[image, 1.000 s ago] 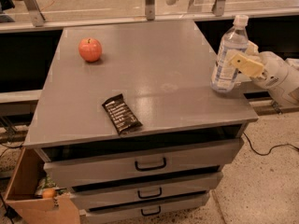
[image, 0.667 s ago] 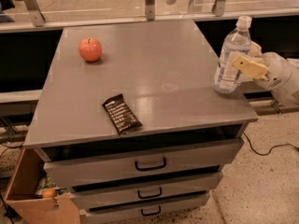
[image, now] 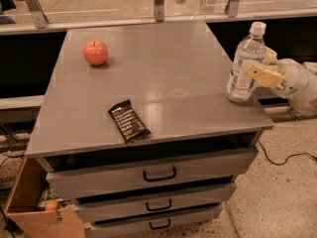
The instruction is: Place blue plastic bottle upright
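The blue plastic bottle (image: 241, 86), clear with a white cap and a pale label, stands nearly upright on the grey tabletop (image: 163, 78) close to its right edge. My gripper (image: 256, 66) reaches in from the right. One tan finger lies across the bottle's front and the other sits behind it, opening around the bottle's middle. The bottle's base touches the table.
A red apple (image: 95, 52) sits at the table's back left. A black snack bar (image: 129, 121) lies near the front edge. Below are three drawers (image: 158, 175) with the top one slightly open. A cardboard box (image: 34, 207) stands on the floor at the left.
The bottle, now being let go by my gripper, has swung from a slight lean to nearly upright and shifted a little to the right. The apple and snack bar have not moved.
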{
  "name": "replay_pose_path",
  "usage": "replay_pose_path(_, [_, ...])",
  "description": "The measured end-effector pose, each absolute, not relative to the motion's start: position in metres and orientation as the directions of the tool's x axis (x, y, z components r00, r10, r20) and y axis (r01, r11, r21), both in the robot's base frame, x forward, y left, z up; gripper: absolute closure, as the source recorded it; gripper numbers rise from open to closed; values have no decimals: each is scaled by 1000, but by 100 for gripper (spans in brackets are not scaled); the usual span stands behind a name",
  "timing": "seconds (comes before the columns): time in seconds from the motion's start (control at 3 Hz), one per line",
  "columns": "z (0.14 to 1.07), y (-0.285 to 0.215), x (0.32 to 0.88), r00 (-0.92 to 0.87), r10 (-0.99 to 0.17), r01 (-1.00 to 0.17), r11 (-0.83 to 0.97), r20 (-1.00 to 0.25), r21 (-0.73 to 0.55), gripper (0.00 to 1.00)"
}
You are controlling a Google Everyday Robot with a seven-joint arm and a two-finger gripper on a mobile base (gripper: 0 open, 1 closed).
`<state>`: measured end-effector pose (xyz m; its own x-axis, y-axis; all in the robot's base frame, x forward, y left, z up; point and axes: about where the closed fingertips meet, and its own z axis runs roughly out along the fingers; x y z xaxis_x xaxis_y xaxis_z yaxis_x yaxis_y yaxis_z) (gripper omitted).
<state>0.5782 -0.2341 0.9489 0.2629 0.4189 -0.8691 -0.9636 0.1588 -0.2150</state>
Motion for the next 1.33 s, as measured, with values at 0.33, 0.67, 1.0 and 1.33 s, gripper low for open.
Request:
replay_pose_path(0.33, [941, -233, 575, 258, 424, -965, 160, -868, -208, 39])
replay_pose_path(0.67, [935, -231, 574, 255, 435, -966, 160, -864, -204, 15])
replay_pose_path(1.0, [935, -232, 573, 254, 433, -966, 159, -865, -204, 0])
replay_pose_path(1.33, [937, -234, 572, 256, 428, -965, 162, -867, -204, 0])
